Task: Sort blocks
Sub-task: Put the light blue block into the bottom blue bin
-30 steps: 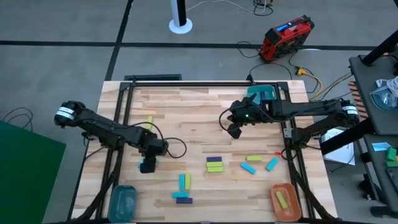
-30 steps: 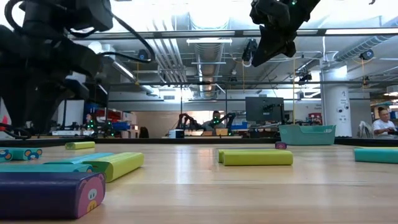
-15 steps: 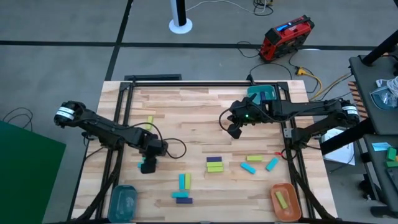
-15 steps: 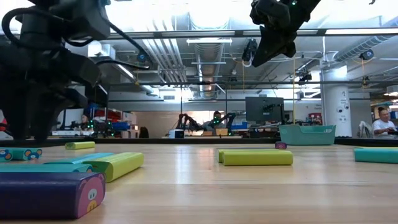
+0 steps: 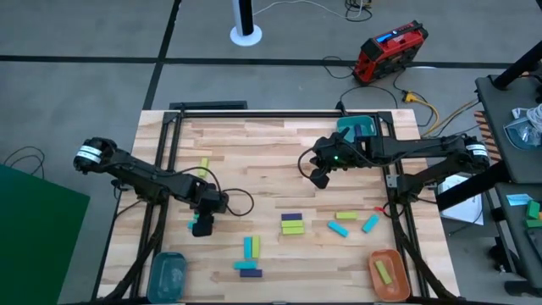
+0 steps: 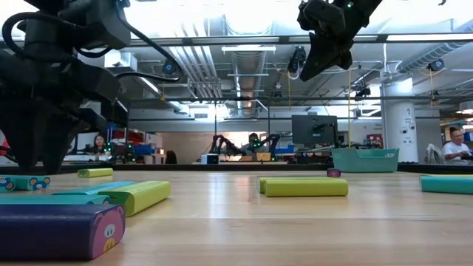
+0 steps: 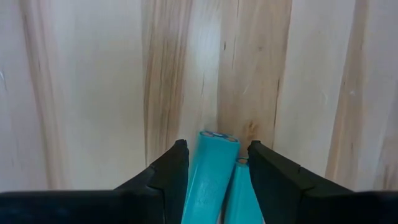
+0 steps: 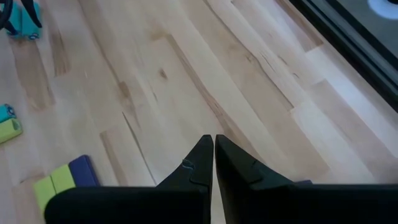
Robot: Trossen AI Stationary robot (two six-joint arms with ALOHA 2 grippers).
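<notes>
My left gripper (image 5: pixel 201 224) stands at the table's left, fingers pointing down over two cyan blocks (image 7: pixel 211 177) that lie side by side on the wood; one of them shows in the low view (image 6: pixel 26 182). My right gripper (image 5: pixel 319 178) hangs shut and empty high above the table's far right (image 6: pixel 314 63). Other blocks lie flat on the table: a yellow-green one (image 5: pixel 204 167), a purple one together with two yellow-green ones (image 5: pixel 292 224), a cyan and yellow-green pair (image 5: pixel 251 246), a purple one (image 5: pixel 249 271), and three more at the right (image 5: pixel 345 222). My left gripper is open above the two cyan blocks and does not hold them yet. The fingers come from above and point down along the blocks' outer long sides, one to each side. The blocks' ends (image 7: pixel 217 137) stick out past the fingertips.
A teal bowl (image 5: pixel 167 275) stands at the near left corner. An orange bowl (image 5: pixel 398 284) at the near right holds a yellow-green block (image 5: pixel 384 272). A teal bin (image 5: pixel 356 129) sits at the far right edge. Bare wood lies between the two arms.
My left arm has shifted its pose a little above the cyan blocks. The blocks on the table lie where they were.
</notes>
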